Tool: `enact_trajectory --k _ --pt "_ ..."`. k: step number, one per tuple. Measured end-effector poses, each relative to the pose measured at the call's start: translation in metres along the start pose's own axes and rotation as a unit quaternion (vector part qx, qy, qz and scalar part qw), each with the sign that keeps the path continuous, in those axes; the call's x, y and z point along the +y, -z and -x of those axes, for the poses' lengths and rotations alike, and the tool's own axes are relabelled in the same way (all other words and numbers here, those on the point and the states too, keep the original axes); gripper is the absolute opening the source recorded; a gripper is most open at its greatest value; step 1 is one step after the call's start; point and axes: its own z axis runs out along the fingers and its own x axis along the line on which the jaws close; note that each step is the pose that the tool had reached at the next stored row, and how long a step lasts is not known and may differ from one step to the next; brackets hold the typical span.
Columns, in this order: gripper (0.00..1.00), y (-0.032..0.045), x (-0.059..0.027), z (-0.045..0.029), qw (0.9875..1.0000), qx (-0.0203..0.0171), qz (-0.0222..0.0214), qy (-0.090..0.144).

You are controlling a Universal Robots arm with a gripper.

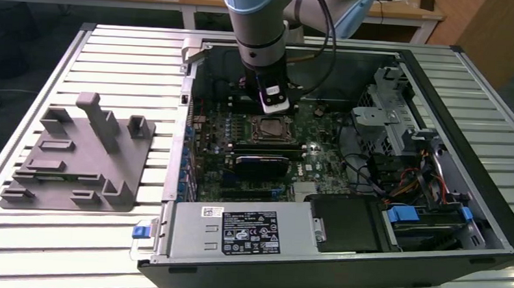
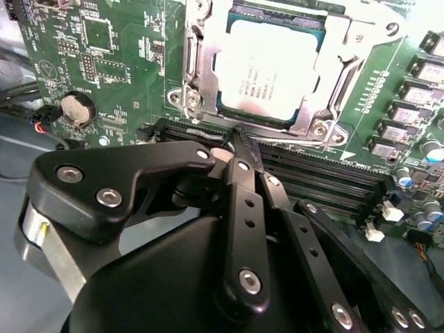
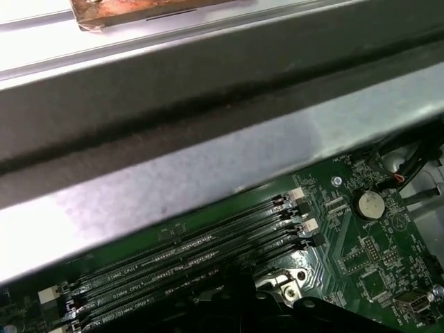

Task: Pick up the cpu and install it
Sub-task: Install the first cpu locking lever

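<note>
Inside the open black computer case (image 1: 339, 252), the small square cpu with its silvery-grey metal top plate (image 2: 267, 73) sits seated in the metal-framed socket (image 2: 343, 62) of the green motherboard (image 2: 104, 69). The arm's black hand (image 2: 236, 139) hangs just above the black memory slots (image 2: 326, 184) beside that socket, its fingers (image 2: 239, 149) pinched together with nothing between them. A grey plastic holder block with upright posts (image 1: 79, 156) lies on the slatted metal counter (image 1: 62, 233), well apart from the case.
</note>
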Motion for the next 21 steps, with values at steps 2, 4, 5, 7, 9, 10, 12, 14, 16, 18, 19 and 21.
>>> enact_trajectory --k 2,4,5,7,9,10,12,14,16,18,19,21 --pt "0.11 -0.0005 0.0002 0.0007 1.0000 -0.0006 -0.0012 0.000" --pt "0.11 -0.0010 0.0005 0.0016 1.0000 -0.0010 -0.0021 0.000" --pt "0.11 -0.0012 0.0006 0.0020 1.0000 -0.0011 -0.0026 0.000" --pt "0.11 -0.0018 0.0008 0.0029 1.0000 -0.0014 -0.0032 0.000" --pt "0.11 -0.0023 0.0011 0.0038 1.0000 -0.0016 -0.0037 0.000" --pt "0.11 -0.0026 0.0012 0.0042 1.0000 -0.0018 -0.0039 -0.001" --pt "0.11 -0.0032 0.0015 0.0054 1.0000 -0.0020 -0.0043 -0.001" --pt "0.11 -0.0039 0.0018 0.0066 1.0000 -0.0021 -0.0045 -0.001" --pt "0.11 -0.0041 0.0019 0.0071 1.0000 -0.0022 -0.0048 -0.001" --pt "0.11 -0.0042 0.0019 0.0071 1.0000 -0.0023 -0.0049 -0.001" --pt "0.11 -0.0042 0.0020 0.0071 1.0000 -0.0023 -0.0049 -0.001" --pt "0.11 -0.0034 0.0022 0.0072 1.0000 -0.0022 -0.0050 -0.001"
